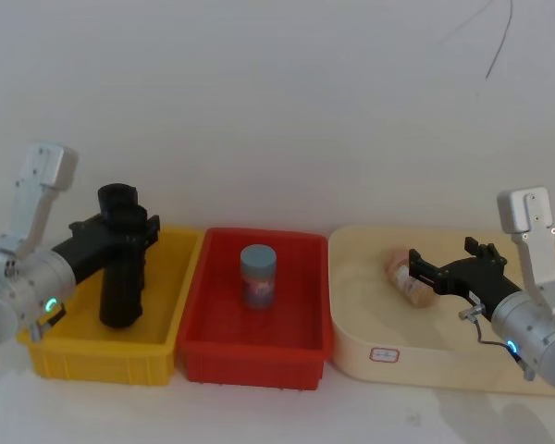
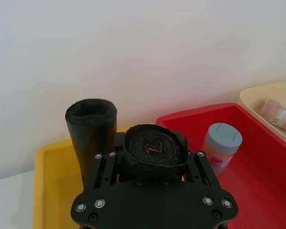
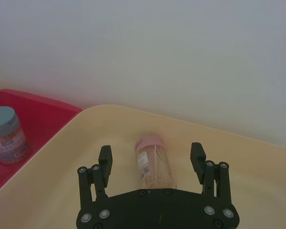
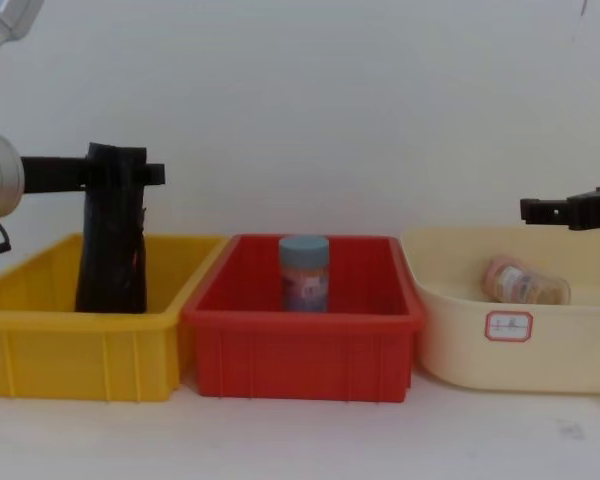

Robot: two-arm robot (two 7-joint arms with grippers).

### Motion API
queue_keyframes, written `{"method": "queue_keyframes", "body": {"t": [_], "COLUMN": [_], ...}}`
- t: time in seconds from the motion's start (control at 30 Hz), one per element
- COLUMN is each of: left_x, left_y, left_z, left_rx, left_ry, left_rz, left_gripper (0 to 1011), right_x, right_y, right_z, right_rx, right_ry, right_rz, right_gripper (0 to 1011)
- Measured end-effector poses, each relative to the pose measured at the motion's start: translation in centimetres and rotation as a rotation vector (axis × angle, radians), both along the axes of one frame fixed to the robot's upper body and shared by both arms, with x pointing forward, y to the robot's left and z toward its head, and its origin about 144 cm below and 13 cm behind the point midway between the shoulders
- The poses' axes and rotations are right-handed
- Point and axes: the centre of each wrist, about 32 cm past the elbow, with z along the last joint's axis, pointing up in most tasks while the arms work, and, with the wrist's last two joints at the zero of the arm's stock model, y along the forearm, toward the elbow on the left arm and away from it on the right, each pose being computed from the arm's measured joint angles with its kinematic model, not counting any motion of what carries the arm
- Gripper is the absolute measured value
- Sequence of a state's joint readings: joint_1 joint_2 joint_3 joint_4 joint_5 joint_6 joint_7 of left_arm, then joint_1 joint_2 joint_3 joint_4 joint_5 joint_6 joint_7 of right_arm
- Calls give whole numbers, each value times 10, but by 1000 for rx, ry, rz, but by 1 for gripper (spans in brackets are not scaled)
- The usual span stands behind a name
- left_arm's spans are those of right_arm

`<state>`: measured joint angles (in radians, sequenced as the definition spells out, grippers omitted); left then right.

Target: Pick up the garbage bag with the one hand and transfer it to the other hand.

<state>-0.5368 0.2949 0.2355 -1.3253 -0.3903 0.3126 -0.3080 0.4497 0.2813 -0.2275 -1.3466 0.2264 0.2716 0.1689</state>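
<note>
The pick-up is in hand, the hand-over not yet begun. The left gripper [image 1: 134, 229] reaches in from the left over the yellow bin [image 1: 102, 356], and its fingers press against both sides of the bag [image 2: 155, 151] near the top, so I judge them clamped on it. The bag stands upright in the bin, its lower end down behind the bin wall, and I cannot tell whether it has left the floor. A second roll [image 2: 91, 126] stands just beside it, outside the fingers and on the side away from the robot. The right gripper [image 3: 151, 152] hovers well apart over the cream tub [image 1: 444, 361], fingers spread wide and holding nothing, above a pink-capped jar [image 3: 153, 164] that lies on its side. The next move, as I judge it, calls for a straight lift so the bag clears the bin's rim without dragging the second roll, then a carry toward the middle, over the red bin [image 1: 254, 361] and its blue-lidded jar [image 1: 258, 276]. The right gripper must come to meet it and close on a free part of the bag before the left lets go. The three containers sit side by side on a plain white surface [image 4: 300, 440]. Behind them is a bare white wall [image 1: 287, 111].
</note>
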Motion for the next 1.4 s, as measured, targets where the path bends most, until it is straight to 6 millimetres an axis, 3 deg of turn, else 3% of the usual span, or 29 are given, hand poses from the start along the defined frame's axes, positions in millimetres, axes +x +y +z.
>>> {"method": "queue_keyframes", "body": {"t": [0.67, 1.4], "left_x": [4, 20], "left_y": [16, 24], "left_z": [41, 53], "left_rx": [-52, -157], "left_ry": [-5, -63], "left_rz": [-115, -249], "left_gripper": [564, 564], "right_x": [0, 0], "right_y": [0, 0], "right_z": [0, 0], "right_rx": [0, 0], "right_ry": [0, 0], "right_rz": [0, 0], "right_gripper": [1001, 1002]}}
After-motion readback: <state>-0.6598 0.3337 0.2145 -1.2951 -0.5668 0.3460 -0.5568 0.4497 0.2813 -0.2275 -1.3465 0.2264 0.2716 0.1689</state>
